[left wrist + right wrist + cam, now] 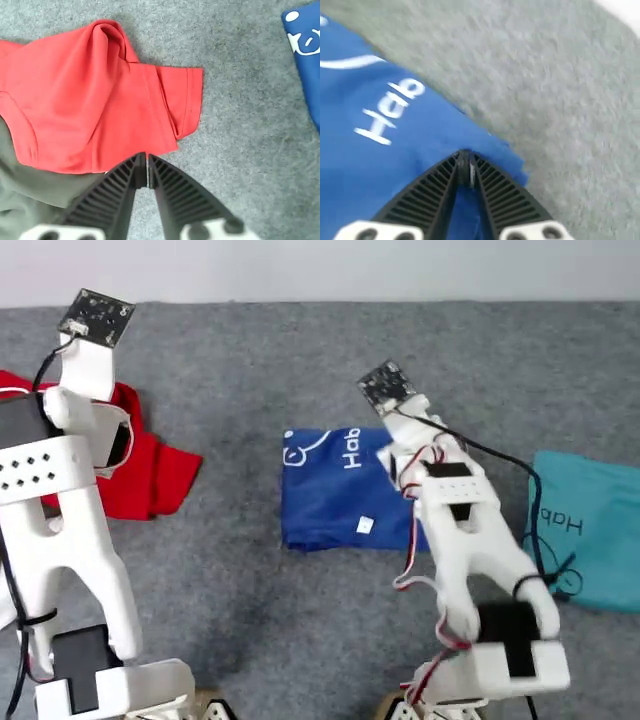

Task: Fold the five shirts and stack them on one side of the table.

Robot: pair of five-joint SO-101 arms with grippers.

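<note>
My left end effector [147, 170] is closed, tips together on nothing, above the grey desk [240, 165] just beside the crumpled red shirt [90, 100]. My right end effector [466, 167] is closed too, its tips at the blue shirt [380, 180] near one corner; I cannot tell whether cloth is caught. That shirt lies mid-desk, with white lettering and a small white tag [365, 525]. Beyond it lies the teal shirt [590, 530], lettered dark.

free: table [240, 570] between red shirt [150, 475], blue shirt [330, 490] | obstacle: teal shirt [590, 530]
</note>
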